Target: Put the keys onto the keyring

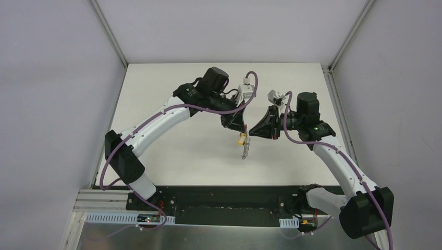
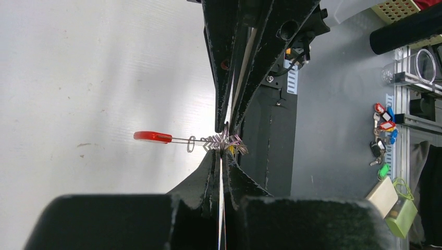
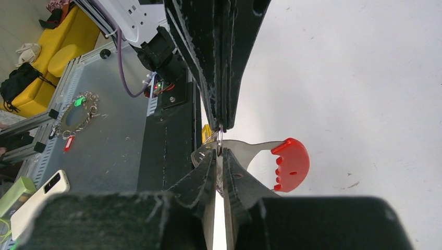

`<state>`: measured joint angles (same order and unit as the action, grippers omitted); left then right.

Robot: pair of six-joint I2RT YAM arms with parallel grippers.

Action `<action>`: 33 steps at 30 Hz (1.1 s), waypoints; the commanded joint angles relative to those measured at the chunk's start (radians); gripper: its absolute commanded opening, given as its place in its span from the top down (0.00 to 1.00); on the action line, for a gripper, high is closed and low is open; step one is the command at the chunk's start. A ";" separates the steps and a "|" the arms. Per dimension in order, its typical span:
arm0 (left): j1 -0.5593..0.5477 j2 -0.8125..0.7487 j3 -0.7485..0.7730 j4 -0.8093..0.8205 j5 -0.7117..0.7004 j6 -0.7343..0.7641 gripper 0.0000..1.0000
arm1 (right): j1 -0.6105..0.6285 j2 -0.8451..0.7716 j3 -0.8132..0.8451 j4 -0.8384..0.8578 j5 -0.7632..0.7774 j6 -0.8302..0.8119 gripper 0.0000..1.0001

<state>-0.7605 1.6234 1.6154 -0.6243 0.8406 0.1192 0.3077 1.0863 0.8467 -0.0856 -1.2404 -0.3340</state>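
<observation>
The keyring (image 1: 245,151) is hanging in the air over the middle of the white table (image 1: 172,156). Its silvery chain is dangling just under the yellow-headed key (image 1: 242,139), where the left gripper (image 1: 237,128) and right gripper (image 1: 252,131) are meeting tip to tip. Pale walls (image 1: 52,78) are boxing the table in on three sides. A metal sheet (image 1: 208,237) is running along the near edge.

Left wrist: both grippers are showing closed to a hairline slit, nipping the chain between them. The red band (image 2: 152,136) is sticking out over the scuffed table. A bunch of tagged keys (image 2: 383,136) is lying on a grey bench (image 2: 339,104) beyond.

Right wrist: same pinch, red band seen flat-on. Cannot tell which gripper is holding the key itself. A yellow sofa (image 3: 62,47) is showing in the room behind.
</observation>
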 commanded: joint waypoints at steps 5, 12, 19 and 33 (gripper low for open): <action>-0.020 0.044 0.150 -0.191 0.001 0.107 1.00 | 0.009 -0.024 0.041 -0.054 0.009 -0.070 0.77; -0.036 0.079 0.211 -0.293 -0.009 0.115 1.00 | 0.013 -0.029 0.058 -0.063 -0.001 -0.070 0.60; -0.044 0.082 0.207 -0.276 0.007 0.072 1.00 | 0.012 -0.031 0.043 0.006 -0.020 0.012 0.63; -0.053 0.091 0.190 -0.233 -0.006 0.027 1.00 | 0.023 0.007 -0.031 0.263 -0.067 0.233 0.68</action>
<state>-0.8055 1.7149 1.7817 -0.8867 0.8268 0.1665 0.3183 1.0859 0.8391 0.0715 -1.2587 -0.1661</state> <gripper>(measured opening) 0.010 0.332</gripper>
